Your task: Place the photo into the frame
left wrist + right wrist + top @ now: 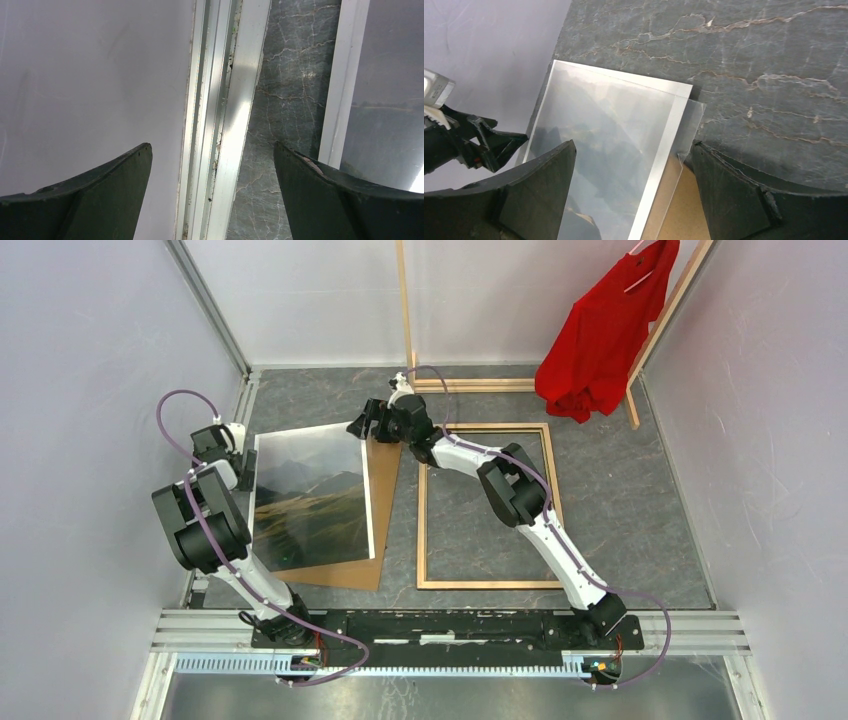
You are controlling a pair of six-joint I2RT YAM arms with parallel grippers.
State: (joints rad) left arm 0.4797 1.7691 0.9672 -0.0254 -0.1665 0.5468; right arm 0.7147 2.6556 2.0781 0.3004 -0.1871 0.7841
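Observation:
The photo (pixel 312 502), green hills under cloudy sky with a white border, lies face up left of centre on a brown backing board (pixel 388 490). The frame (pixel 421 540) lies flat to its right, light wood side up, with nothing inside it. My right gripper (pixel 363 426) is open and hovers over the photo's far right corner. In the right wrist view the gripper (pixel 634 145) straddles the photo (pixel 609 150), a clear sheet corner (pixel 693 122) and the board (pixel 681 215). My left gripper (pixel 242 454) is open and empty beside the photo's left edge (pixel 385 120).
A red shirt (pixel 605 335) hangs on a wooden rack (pixel 470 385) at the back right. Grey walls close in on three sides. An aluminium rail (pixel 235 125) runs along the left wall under my left gripper (pixel 211 147). The right arm reaches across the frame.

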